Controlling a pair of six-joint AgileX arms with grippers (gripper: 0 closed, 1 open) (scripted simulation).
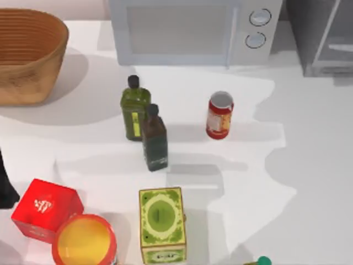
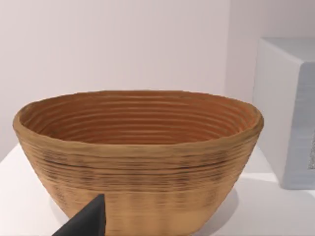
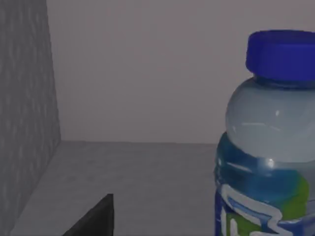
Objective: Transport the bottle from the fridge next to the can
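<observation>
Top view: the can (image 1: 220, 115) is standing upright mid-table, just in front of the microwave (image 1: 193, 30). To its left, w/ a gap, an olive-green bottle (image 1: 134, 107) and a dark green square bottle (image 1: 154, 138) are standing close together, the square one nearer the front. The fridge (image 1: 322, 36) is sitting at the back right corner, cut off by the frame edge, interior not readable. A basket (image 1: 30, 52) is sitting at the back left, partly cropped. Along the front edge: a red box (image 1: 46, 208), a red tub (image 1: 84, 241) cut off at the bottom, and a green carton (image 1: 161, 223). A dark bit of the left arm (image 1: 5, 185) is poking in at the left edge.

Left wrist view: looking at the basket (image 2: 138, 157) close up, w/ the microwave's side (image 2: 288, 110) beside it. One dark fingertip (image 2: 88, 219) is showing at the bottom; can't tell how the left gripper is set.

Right wrist view: the bottle (image 3: 270, 147) is standing inside the fridge, on its grey floor (image 3: 133, 182), blue cap on, body cut off by the frame. One dark fingertip (image 3: 96, 219) is showing, apart from the bottle; can't tell the right gripper's spread.
</observation>
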